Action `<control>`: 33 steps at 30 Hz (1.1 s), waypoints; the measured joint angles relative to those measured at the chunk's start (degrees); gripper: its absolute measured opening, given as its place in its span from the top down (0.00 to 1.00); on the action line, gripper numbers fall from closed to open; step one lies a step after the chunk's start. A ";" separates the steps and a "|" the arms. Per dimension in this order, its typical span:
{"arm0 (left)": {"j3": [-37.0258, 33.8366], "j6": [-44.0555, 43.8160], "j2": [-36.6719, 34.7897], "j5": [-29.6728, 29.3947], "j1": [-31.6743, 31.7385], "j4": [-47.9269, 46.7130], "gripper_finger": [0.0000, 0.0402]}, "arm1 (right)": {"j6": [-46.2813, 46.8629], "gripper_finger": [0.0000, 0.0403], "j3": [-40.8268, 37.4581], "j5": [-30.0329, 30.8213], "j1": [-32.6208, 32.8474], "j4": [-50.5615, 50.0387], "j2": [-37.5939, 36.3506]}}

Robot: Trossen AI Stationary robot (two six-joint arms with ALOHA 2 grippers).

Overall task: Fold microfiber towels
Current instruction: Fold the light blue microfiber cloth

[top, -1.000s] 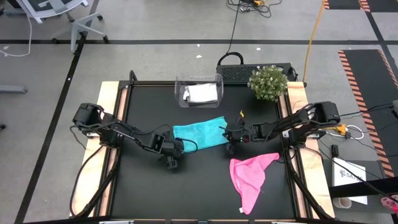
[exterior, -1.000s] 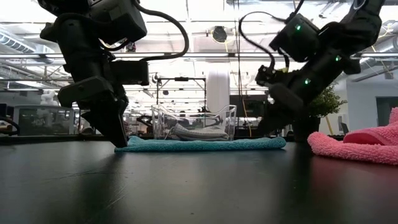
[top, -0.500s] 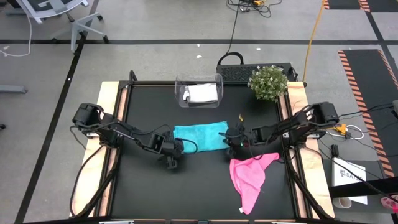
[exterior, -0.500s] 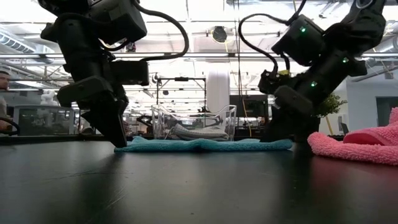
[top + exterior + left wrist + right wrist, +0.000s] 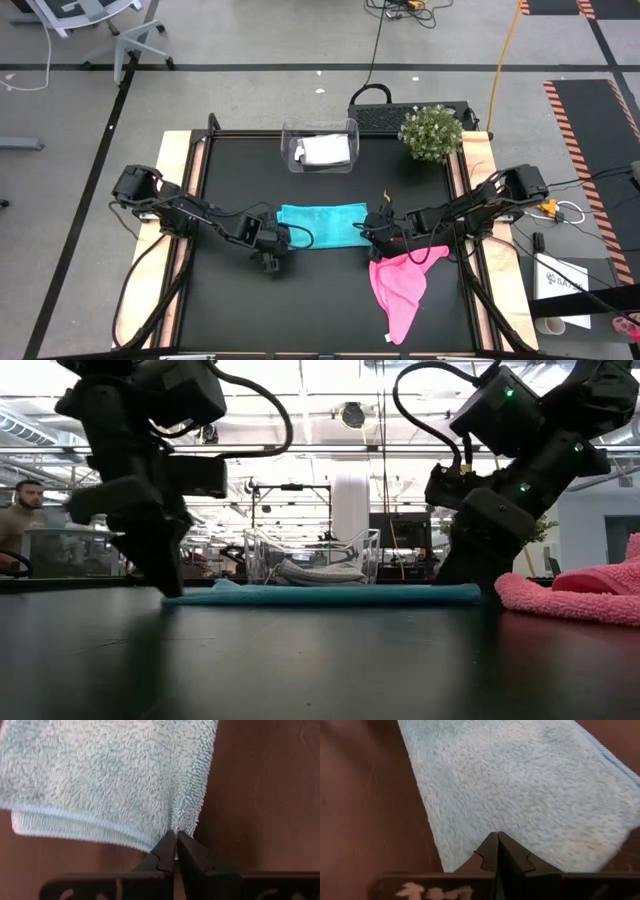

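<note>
I see the pink towel (image 5: 400,287) just beside my right gripper (image 5: 372,231); both grippers pinch the teal towel (image 5: 322,224); wrist views confirm left gripper (image 5: 175,851).

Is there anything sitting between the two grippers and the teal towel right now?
Nothing visible. The left gripper is shut on the teal towel's left corner, and the right gripper is shut at its right edge. The pink towel lies nearby, beside the right gripper.

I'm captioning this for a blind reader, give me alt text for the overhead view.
Seen from above, a teal towel lies on the black table between the left claw and right claw, one at each end. A pink towel lies nearby.
</note>
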 joint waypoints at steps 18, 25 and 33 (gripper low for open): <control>0.11 -3.32 -8.35 -11.47 4.63 -1.99 0.75 | -14.40 0.90 4.24 0.80 -8.85 -6.49 -10.67; 0.20 -4.46 -3.82 -11.20 6.80 2.27 0.73 | -11.26 0.72 4.22 0.52 -12.93 -10.55 -9.59; 0.20 -8.87 -0.51 -9.72 7.34 1.89 0.73 | -5.08 0.59 4.22 -1.42 -16.10 -12.80 -8.62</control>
